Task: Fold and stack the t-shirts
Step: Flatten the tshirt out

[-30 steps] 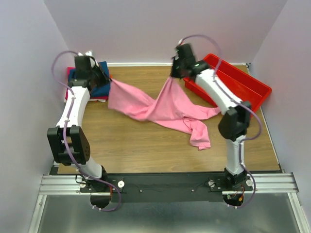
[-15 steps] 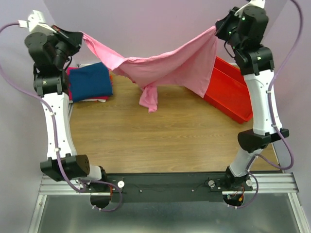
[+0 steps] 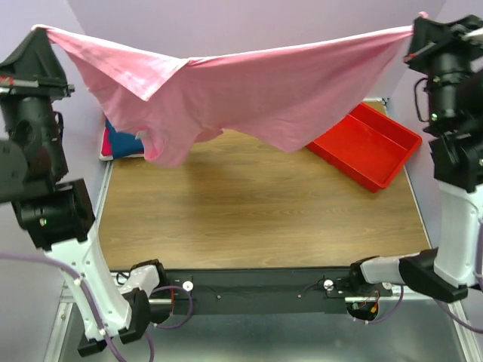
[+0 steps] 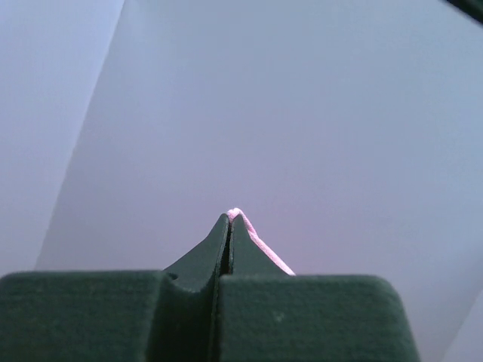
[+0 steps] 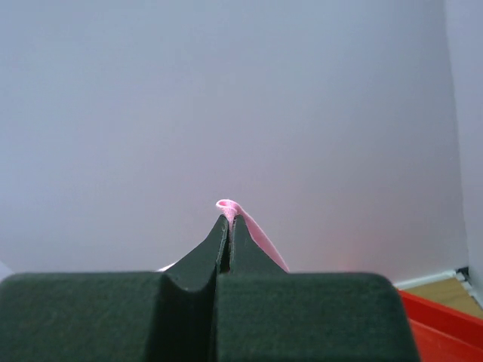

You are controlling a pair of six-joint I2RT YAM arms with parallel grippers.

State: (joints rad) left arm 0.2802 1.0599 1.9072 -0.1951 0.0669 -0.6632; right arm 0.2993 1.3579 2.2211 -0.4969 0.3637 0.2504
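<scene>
"Grippers first: how do they stand?"

"Both are pressed together on cloth. From its own wrist camera, the left gripper [image 4: 229,223] has its jaws closed tight, with a thin edge of the pink t-shirt [image 4: 260,246] showing at the tips and trailing off to the right. The right gripper [image 5: 229,222] looks much the same: jaws together, with a small curl of pink fabric pinched at the top."

"Where is the shirt, then?"

"High in the air above the table [image 3: 256,219]. Seen from overhead, it hangs stretched between the two raised arms, one corner held at the upper left and the other at the upper right. The top edge runs almost straight across. The middle sags in a broad drape, and a bunched part hangs lowest toward the left. It appears to hang clear of the wood."

"What else is on the table?"

"A red tray [image 3: 392,172] sits at the far right, turned at an angle to the table's edge. The shirt's lower hem overlaps the tray's far corner in that view. At the far left, partly hidden behind the hanging cloth, lies a folded stack [image 3: 122,142] with navy blue on top and a paler edge underneath."
</scene>
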